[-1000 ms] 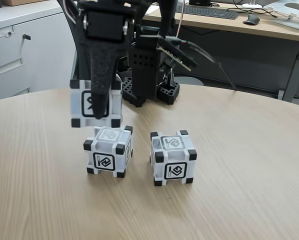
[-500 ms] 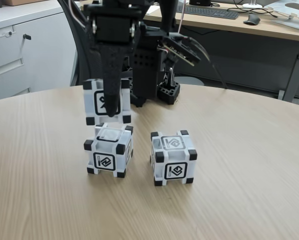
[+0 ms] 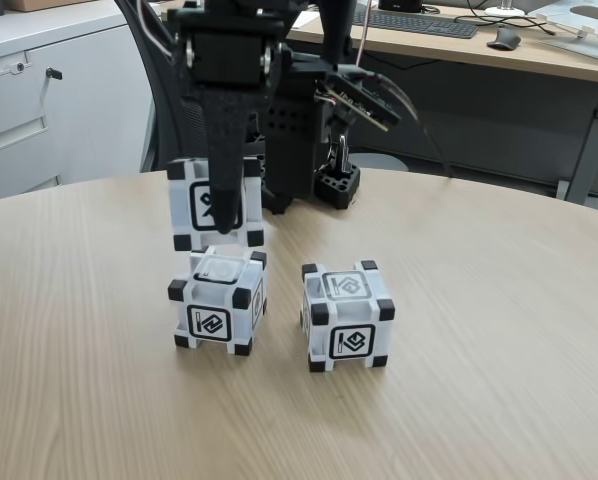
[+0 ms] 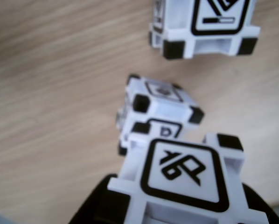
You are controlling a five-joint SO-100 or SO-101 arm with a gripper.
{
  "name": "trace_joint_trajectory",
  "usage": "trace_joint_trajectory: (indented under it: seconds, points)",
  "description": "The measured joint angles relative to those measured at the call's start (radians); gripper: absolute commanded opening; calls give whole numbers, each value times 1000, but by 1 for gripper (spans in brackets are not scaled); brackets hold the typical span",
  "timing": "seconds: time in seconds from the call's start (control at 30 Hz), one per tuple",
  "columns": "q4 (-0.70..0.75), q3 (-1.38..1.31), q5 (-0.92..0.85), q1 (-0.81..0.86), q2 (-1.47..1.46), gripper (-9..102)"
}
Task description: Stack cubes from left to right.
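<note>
My gripper point(image 3: 222, 226) is shut on one cube point(image 3: 192, 206), with a black finger running down its front face. The held cube hangs just over the back top edge of the left cube point(image 3: 217, 302) on the table; I cannot tell whether they touch. A third cube point(image 3: 346, 316) stands to the right, a small gap away. In the wrist view the held cube point(image 4: 186, 179) fills the bottom between dark fingers point(image 4: 95, 207), with a second cube point(image 4: 160, 107) just beyond it and another cube point(image 4: 209, 23) at the top edge.
The round wooden table point(image 3: 499, 330) has free room to the right and in front. The arm's black base point(image 3: 294, 140) and a black holder point(image 3: 336, 185) stand at the table's back. A desk with a keyboard point(image 3: 419, 22) lies behind.
Over the last second the gripper carried its cube to the right and slightly down, from left of the table cube to above it. It has barely moved in the last half second.
</note>
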Motion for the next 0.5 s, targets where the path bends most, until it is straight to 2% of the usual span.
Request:
trace_joint_trajectory:
  seconds: [0.5]
  points:
    - [-2,0,20,0,-97,0]
